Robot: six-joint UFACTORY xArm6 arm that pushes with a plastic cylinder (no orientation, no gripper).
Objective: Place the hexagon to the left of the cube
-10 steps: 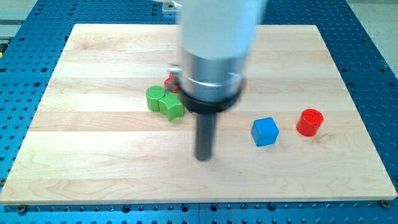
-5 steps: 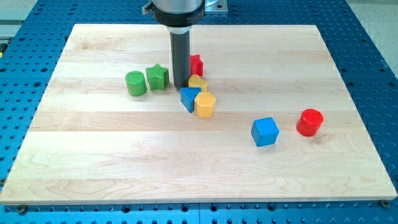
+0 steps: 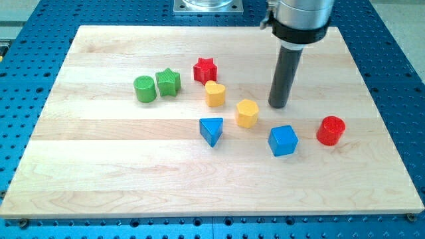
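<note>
The yellow hexagon point(image 3: 247, 113) lies near the board's middle, up and to the left of the blue cube point(image 3: 283, 140), with a small gap between them. My tip point(image 3: 278, 105) rests on the board just to the right of the hexagon and above the cube, touching neither. The rod rises straight up toward the view's top.
A blue triangle point(image 3: 211, 131) lies left of the hexagon. A yellow heart point(image 3: 214, 93) and a red star point(image 3: 204, 70) sit above it. A green star point(image 3: 169, 82) and green cylinder point(image 3: 145, 89) stand further left. A red cylinder point(image 3: 331, 130) is right of the cube.
My tip has moved from the cluster's left side to the right of the hexagon. The hexagon has shifted right toward the cube, the blue triangle has slid down, and the yellow heart stands free.
</note>
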